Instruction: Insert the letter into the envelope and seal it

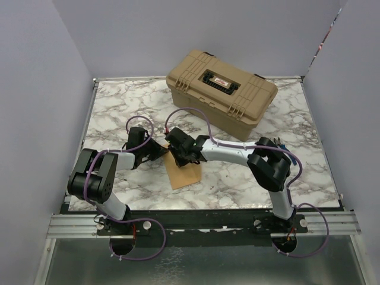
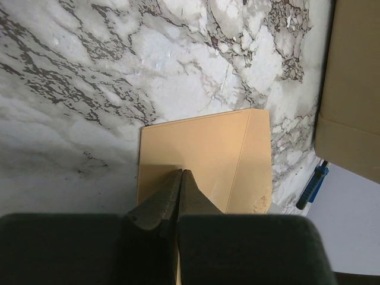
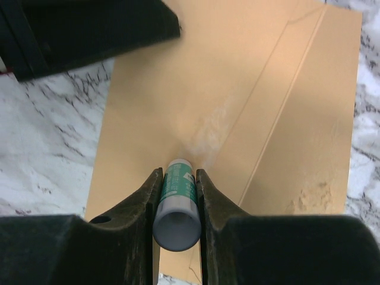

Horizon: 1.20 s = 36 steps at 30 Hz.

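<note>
Glue stick on the envelope
We see the right gripper clamping it; the left gripper (fingers clenched shut) sits at the envelope's edge.

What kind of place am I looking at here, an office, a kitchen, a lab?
Most likely a robot lab test cell: a marble-patterned tabletop boxed in by plain walls, two arms bolted to a metal rail at its near edge, a tan hard case behind.
</note>
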Motion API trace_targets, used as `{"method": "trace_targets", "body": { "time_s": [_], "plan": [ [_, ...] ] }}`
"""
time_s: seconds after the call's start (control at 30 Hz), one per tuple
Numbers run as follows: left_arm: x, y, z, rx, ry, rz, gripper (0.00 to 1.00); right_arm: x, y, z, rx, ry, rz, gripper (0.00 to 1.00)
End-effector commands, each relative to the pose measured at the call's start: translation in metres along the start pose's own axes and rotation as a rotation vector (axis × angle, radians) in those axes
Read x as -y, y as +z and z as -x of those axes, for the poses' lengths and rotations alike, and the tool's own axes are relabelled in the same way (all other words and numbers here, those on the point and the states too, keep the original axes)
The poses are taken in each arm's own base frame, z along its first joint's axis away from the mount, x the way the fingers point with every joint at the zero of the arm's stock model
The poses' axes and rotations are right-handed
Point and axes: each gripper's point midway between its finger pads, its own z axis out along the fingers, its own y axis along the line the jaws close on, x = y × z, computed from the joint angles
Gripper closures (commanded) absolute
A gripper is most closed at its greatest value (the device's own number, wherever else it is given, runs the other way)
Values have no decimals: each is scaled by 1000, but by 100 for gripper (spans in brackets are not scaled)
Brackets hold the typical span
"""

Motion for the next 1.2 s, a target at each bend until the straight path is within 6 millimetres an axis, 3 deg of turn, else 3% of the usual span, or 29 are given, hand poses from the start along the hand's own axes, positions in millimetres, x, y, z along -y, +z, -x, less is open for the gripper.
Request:
{"method": "trace_targets", "body": {
  "time_s": [0.0, 0.2, 0.47, 0.63, 0.97, 1.17],
  "plan": [
    [-82, -6, -40, -105, -30, 282, 100, 29, 25, -20, -86, -8, -108, 100],
    [-81, -6, -39, -103, -30, 279, 100, 28, 20, -12, -80, -5, -98, 100],
    [-80, -5, -38, -101, -29, 279, 100, 10, -2, -49, -124, -37, -12, 100],
    [-81, -5, -38, -99, -31, 282, 100, 5, -2, -64, -144, -27, 1, 100],
    [-81, -6, -40, -105, -43, 279, 100, 31, 28, -31, -82, -10, -116, 100],
    [-74, -4, -35, -99, -31, 264, 100, 46, 23, -4, -20, 23, -154, 100]
  ]
}}
